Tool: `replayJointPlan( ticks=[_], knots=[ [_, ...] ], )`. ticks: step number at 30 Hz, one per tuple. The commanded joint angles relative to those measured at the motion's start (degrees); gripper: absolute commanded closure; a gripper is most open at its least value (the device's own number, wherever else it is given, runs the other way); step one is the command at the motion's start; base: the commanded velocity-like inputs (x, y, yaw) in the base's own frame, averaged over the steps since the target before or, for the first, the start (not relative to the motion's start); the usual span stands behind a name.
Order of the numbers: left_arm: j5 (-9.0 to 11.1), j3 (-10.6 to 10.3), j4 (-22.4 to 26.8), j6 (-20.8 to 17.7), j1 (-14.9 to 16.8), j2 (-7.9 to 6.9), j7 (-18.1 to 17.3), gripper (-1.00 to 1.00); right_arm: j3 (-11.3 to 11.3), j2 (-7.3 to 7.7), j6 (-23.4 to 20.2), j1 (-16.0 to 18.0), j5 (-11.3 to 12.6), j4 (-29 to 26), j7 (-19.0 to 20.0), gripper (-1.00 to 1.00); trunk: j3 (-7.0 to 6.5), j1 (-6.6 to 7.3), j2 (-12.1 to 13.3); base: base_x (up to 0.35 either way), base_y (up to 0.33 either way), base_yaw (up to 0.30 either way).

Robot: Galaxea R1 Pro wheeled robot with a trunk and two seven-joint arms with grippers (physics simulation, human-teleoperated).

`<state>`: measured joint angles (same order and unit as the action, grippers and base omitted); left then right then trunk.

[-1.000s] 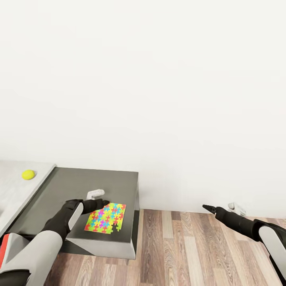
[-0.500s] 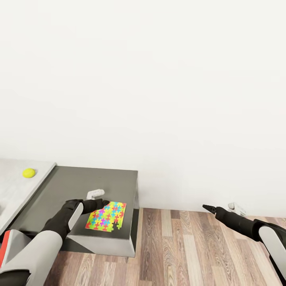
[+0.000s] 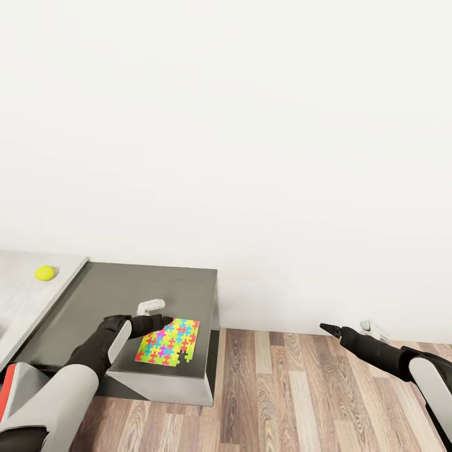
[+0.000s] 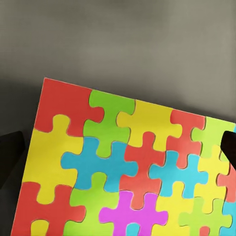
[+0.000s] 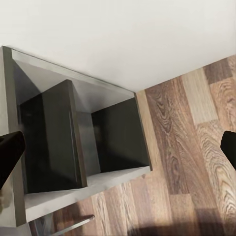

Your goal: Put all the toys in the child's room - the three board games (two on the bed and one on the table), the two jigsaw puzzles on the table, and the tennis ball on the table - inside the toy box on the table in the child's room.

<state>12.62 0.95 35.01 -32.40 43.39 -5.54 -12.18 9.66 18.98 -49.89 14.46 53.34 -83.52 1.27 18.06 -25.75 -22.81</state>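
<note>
Jigsaw puzzle [image 3: 167, 343] corner hidden under left pincer [image 3: 164, 321]; grip unclear.

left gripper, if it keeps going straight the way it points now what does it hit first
Most likely the jigsaw puzzle: the left gripper points down at it from close above, and the puzzle lies flat on the grey surface. Whether the fingers already touch it is unclear.

The grey surface [image 3: 125, 295] lies bare around the jigsaw puzzle [image 3: 167, 342], with the wall [image 3: 251, 125] behind it. The plank floor [image 3: 301, 389] beside it lies open.
</note>
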Motion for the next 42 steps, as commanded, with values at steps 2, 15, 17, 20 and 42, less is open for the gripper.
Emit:
replayJointPlan(
  ticks=[2,15,17,20,42],
  knots=[
    [0.21,0.10,0.06,-0.38,0.03,0.00,-0.08,-1.00,0.05,0.00,-0.30,0.04,-0.08,-0.02,0.13,-1.00,0.10,-0.03,-0.11,0.000,-0.055,0.000],
    [0.21,0.10,0.06,-0.38,0.03,0.00,-0.09,-1.00,0.01,0.00,-0.30,0.04,-0.08,0.08,0.13,-1.00,0.10,-0.03,-0.11,0.000,-0.099,0.000],
    [0.21,0.10,0.06,-0.38,0.03,0.00,-0.06,-1.00,0.01,0.00,-0.30,0.04,-0.08,0.10,0.13,-1.00,0.10,-0.03,-0.11,0.000,-0.005,0.000],
    [0.21,0.10,0.06,-0.38,0.03,0.00,-0.07,-1.00,0.01,0.00,-0.30,0.04,-0.08,0.11,0.13,-1.00,0.10,-0.03,-0.11,0.000,-0.004,0.000],
    [0.21,0.10,0.06,-0.47,0.03,0.00,-0.04,-1.00,0.01,0.00,-0.30,0.04,-0.08,0.10,0.13,-1.00,0.10,-0.03,-0.11,-0.019,-0.048,0.000]
  ],
)
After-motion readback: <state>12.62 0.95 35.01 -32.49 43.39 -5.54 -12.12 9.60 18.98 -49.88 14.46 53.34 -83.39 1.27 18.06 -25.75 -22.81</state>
